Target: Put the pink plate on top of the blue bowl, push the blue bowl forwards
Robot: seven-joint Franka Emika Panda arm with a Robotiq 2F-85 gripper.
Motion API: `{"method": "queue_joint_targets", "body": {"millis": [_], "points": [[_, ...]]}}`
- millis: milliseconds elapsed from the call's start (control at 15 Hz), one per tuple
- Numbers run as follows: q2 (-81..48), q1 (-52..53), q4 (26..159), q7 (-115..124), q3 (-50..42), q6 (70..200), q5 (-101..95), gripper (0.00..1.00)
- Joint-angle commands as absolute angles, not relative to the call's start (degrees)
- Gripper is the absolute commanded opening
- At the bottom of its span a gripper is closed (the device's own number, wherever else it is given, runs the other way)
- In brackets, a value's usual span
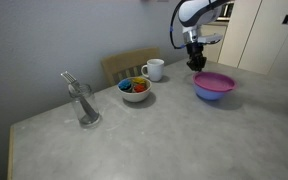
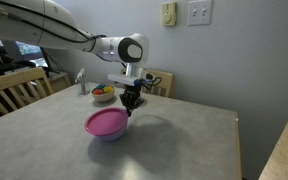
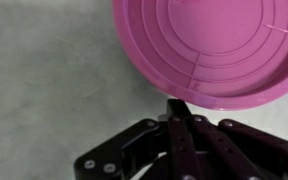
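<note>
- Toward the far edge of the bench (image 1: 184, 140), in an exterior view, the pink plate (image 1: 214, 79) is sitting flat on top of the blue bowl (image 1: 213, 94), its rim overhanging the bowl a little.
- The jaws are hanging just behind the plate, on its far side. They are pointing down at the bench, pressed together and gripping nothing.
- A white mug (image 1: 154, 69) is standing near the same far edge, just beside a white bowl (image 1: 135, 90) of colourful pieces. A clear glass (image 1: 82, 103) holding utensils is standing close to a side edge, and a wooden chair (image 1: 127, 63) is showing beyond the far edge.
- Seen from across the bench (image 2: 194, 140) in an exterior view, the pink plate (image 2: 106, 121) is covering the blue bowl (image 2: 110, 135) around the middle of the bench. The pair is sitting well apart from the white bowl (image 2: 103, 93) and the glass (image 2: 81, 82) at the far edge.
- The jaws are hovering just beside the plate's far rim, closed. I cannot tell whether they are touching it.
- The wrist view is showing the pink plate (image 3: 214, 45) filling the upper right, raised rim and moulded rings facing up. The jaws are showing at the bottom, tips together and empty, right at the plate's rim. Bare grey bench (image 3: 44, 90) is lying alongside.
</note>
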State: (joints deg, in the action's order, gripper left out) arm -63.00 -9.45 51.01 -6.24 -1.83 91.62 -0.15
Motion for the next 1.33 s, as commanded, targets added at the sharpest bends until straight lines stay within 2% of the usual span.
{"method": "queue_joint_targets", "body": {"millis": [0,1267], "points": [[-65.81,-11.00,45.88,-8.10,-0.76,87.50,1.70,0.00],[-72.26,-10.58,40.40,-10.41,3.32,79.13,1.93,0.00]]}}
